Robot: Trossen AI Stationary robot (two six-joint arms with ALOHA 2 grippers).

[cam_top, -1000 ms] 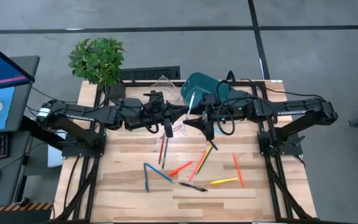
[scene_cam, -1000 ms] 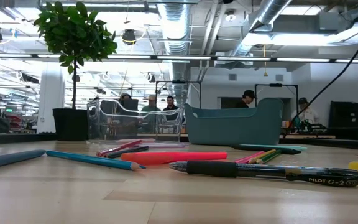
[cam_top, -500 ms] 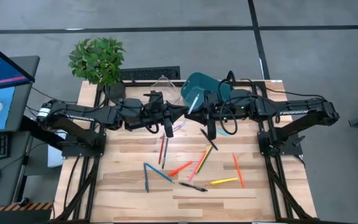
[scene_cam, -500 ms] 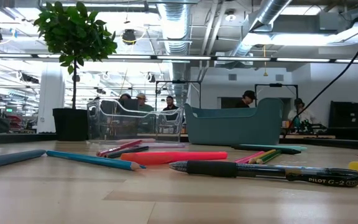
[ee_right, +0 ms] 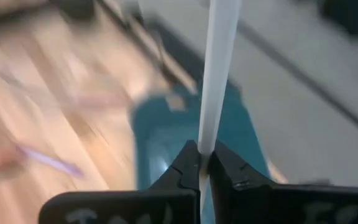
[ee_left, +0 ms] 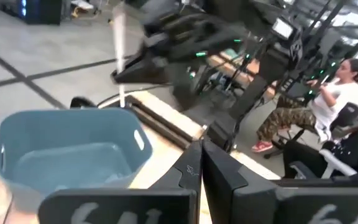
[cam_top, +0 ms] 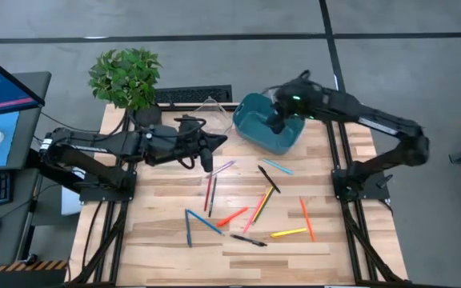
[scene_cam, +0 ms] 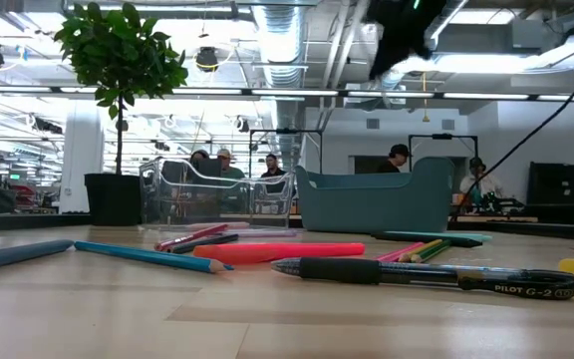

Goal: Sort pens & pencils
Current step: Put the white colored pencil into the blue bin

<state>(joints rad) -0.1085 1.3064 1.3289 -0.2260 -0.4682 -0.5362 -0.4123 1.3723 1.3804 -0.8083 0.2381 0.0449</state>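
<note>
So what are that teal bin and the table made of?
The teal bin looks like moulded plastic: one uniform colour, smooth matte walls, rounded corners, and a cut-out handle slot visible in the left wrist view. The table appears to be wood, with visible grain and jointed pale and darker planks, probably lightly sealed.
</note>
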